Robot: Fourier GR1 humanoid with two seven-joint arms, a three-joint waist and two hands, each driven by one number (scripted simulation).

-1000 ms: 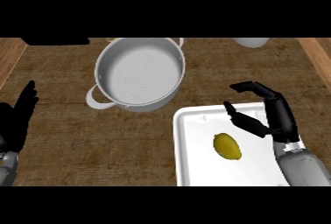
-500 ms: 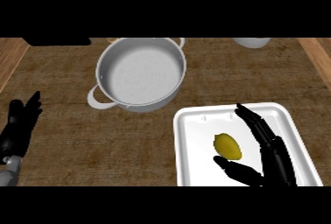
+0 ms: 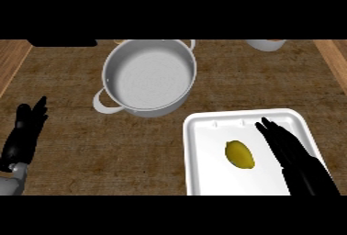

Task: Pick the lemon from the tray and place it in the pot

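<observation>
A yellow lemon (image 3: 239, 154) lies in the white tray (image 3: 203, 137) at the lower right of the counter. My right hand (image 3: 298, 160) is flat over the tray just right of the lemon, fingers straight and open, pointing away from me, with a small gap to the fruit. The grey pot (image 3: 149, 75) stands with nothing inside at the upper middle, up and left of the tray, one handle toward the lower left. My left hand (image 3: 25, 133) rests open at the left edge, fingers up.
A white cup or bowl (image 3: 265, 44) sits at the back right. A dark object (image 3: 61, 42) lies at the back left. Wooden counter edges (image 3: 333, 55) run along both sides. Bare brown counter lies between the pot and my left hand.
My right hand has lowered and flattened over the tray beside the lemon, its fingers straightening from a raised, curled pose. The left hand has drifted slightly down and inward. Lemon and pot have not moved.
</observation>
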